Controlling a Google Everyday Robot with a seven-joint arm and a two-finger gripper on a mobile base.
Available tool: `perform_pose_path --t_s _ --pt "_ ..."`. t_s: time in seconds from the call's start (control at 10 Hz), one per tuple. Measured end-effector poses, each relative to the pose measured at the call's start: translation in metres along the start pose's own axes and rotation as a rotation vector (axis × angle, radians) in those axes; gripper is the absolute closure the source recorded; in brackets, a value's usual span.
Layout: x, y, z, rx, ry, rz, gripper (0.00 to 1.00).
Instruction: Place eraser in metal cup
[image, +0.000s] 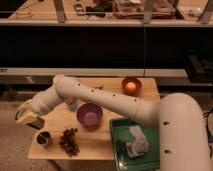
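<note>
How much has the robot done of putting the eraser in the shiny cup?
Looks done: the flat dark grey eraser seems picked up; it shows as a dark block at the gripper, by the wooden table's left end. In hand: the gripper hangs just above and left of the small shiny steel cup. Left: move over the cup and drop the eraser in; it is not inside yet.
</note>
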Motion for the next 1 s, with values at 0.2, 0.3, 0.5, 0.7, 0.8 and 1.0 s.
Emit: perform_pose_path --t_s 0.2,0.3,0.5,0.7,0.8,1.0 --pt "-0.016 -0.022 0.014 0.015 0.029 -0.050 0.95" --pt "-0.020 -0.026 0.017 0.025 0.039 -0.062 0.95" --pt "-0.022 -0.025 0.022 0.044 0.044 -0.073 0.95" --pt "-0.029 -0.023 0.030 0.068 0.047 -0.084 0.95" --pt "-0.032 -0.022 0.031 0.071 0.047 -0.087 0.95" --pt "-0.038 -0.021 0.034 0.080 0.048 -0.096 0.95"
